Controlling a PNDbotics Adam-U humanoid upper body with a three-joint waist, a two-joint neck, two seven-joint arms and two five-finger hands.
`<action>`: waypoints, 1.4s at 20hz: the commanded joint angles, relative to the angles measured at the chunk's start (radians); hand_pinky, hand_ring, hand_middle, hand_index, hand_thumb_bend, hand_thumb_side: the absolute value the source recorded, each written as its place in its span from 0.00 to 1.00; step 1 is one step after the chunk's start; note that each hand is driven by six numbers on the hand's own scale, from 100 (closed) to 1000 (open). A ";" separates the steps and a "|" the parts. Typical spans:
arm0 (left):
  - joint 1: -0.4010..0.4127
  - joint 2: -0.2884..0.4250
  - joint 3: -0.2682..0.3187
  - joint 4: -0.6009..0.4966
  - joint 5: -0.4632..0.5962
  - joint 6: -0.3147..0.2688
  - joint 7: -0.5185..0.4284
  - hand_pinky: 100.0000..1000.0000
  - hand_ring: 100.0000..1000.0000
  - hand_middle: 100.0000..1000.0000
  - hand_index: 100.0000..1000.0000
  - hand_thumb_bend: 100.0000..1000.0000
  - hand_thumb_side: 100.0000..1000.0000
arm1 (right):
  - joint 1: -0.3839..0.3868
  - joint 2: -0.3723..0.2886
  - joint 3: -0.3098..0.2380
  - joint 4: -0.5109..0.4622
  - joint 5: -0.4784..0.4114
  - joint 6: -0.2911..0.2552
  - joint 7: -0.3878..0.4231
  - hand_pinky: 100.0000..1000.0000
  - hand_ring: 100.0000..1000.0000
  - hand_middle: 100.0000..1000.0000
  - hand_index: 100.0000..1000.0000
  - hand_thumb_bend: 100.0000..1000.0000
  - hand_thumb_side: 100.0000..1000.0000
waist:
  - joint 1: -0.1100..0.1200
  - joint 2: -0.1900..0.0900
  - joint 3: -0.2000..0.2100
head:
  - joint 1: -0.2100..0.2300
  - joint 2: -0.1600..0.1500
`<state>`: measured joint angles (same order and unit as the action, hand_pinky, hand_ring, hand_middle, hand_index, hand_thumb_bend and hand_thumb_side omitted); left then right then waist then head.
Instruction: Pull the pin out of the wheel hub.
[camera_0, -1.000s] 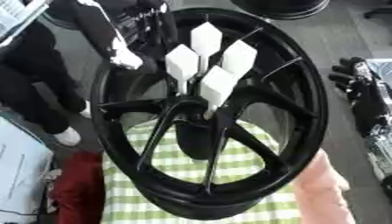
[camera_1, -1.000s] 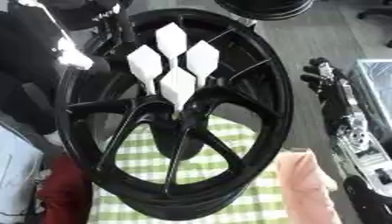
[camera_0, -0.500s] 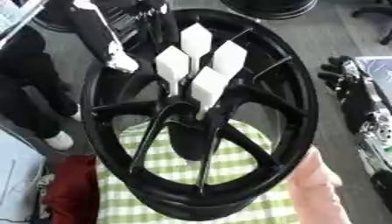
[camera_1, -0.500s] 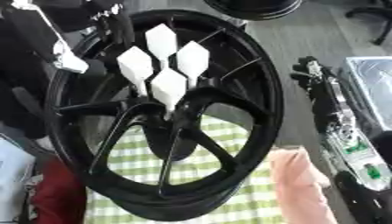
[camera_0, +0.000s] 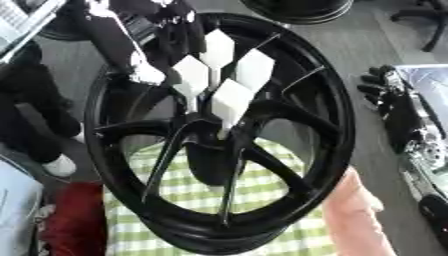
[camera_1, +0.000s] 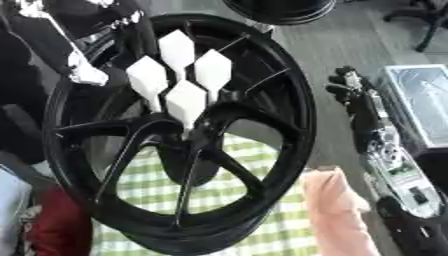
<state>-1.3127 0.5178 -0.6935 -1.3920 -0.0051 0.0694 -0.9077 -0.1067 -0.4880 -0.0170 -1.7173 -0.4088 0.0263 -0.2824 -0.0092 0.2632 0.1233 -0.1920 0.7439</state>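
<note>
Black wheel hub stands tilted on green-white checked cloth, fills most of view. Four white pins with cube-shaped heads stand around hub centre, stems going down into middle where spokes meet. Right hand at right edge, well apart from hub, black fingers relaxed and straight, holds nothing. Left hand at upper left of hub, near the pins. Pink cloth lies near lower right rim of hub.
</note>
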 joint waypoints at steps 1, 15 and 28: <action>-0.024 0.006 0.006 0.003 0.010 0.011 0.001 0.67 0.72 0.72 0.76 0.15 0.05 | -0.010 -0.015 -0.004 -0.009 -0.004 -0.003 -0.001 0.96 0.79 0.73 0.80 0.00 0.74 | -0.001 -0.014 -0.004 | -0.003 -0.008; -0.007 -0.004 -0.017 0.033 0.009 0.023 0.001 0.67 0.72 0.73 0.75 0.16 0.07 | -0.015 -0.008 -0.007 -0.007 -0.006 -0.006 -0.005 0.96 0.79 0.72 0.80 0.00 0.74 | -0.003 -0.004 -0.011 | -0.002 -0.005; -0.023 0.003 -0.005 -0.002 -0.049 -0.018 0.001 0.74 0.80 0.79 0.76 0.30 0.03 | -0.014 -0.001 -0.006 0.000 -0.003 -0.005 -0.005 0.95 0.78 0.72 0.80 0.00 0.75 | -0.002 0.007 -0.013 | -0.006 -0.006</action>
<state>-1.3176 0.5092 -0.7022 -1.3814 -0.0423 0.0603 -0.9044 -0.1140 -0.4754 -0.0172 -1.7109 -0.4102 0.0226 -0.2874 -0.0094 0.2831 0.1123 -0.1955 0.7447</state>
